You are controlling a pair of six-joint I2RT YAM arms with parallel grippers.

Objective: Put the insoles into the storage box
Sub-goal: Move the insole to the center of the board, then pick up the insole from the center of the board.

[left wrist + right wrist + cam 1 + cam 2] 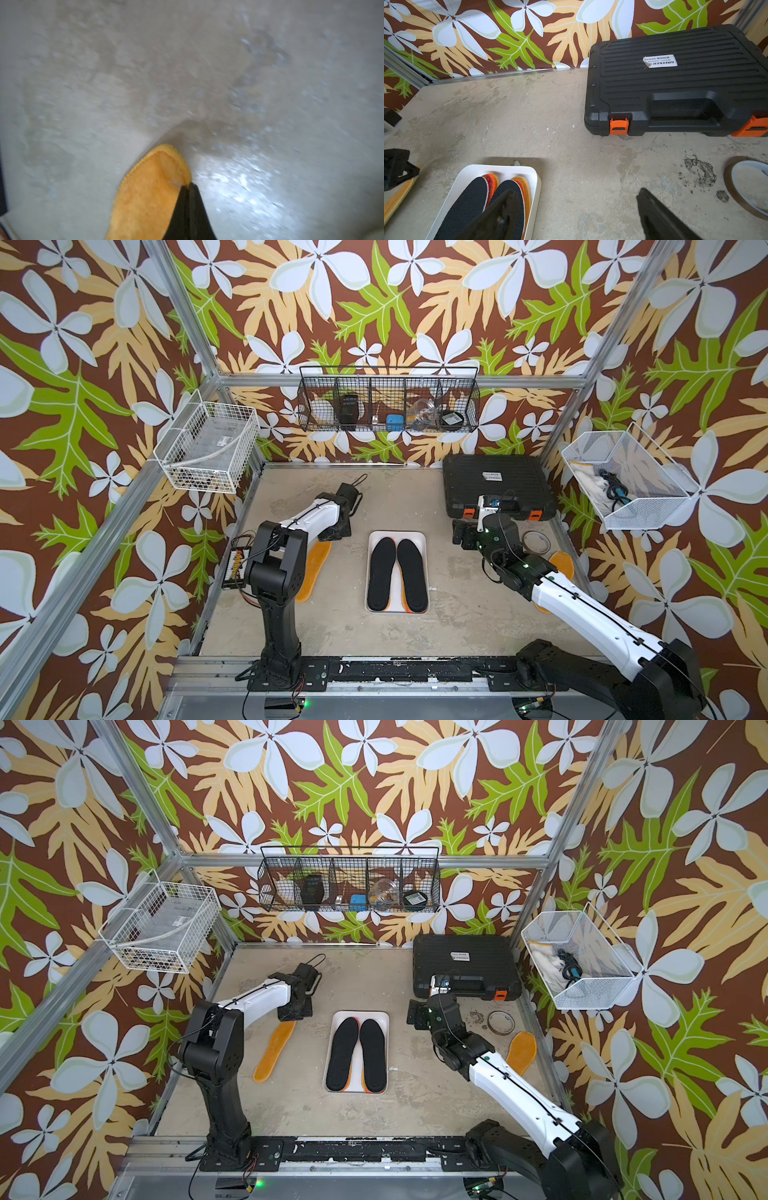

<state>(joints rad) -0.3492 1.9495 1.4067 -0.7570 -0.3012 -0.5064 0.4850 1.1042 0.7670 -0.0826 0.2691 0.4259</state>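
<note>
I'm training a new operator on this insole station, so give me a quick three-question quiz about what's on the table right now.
1. True or false: the right gripper is open.
2. Which insoles lie on top in the storage box? A black, B fuzzy orange, C red-white.
3. How many insoles lie outside the box?
Key: 1 true. 2 A, the black insoles. 3 two, the left orange insole and the right orange insole.
</note>
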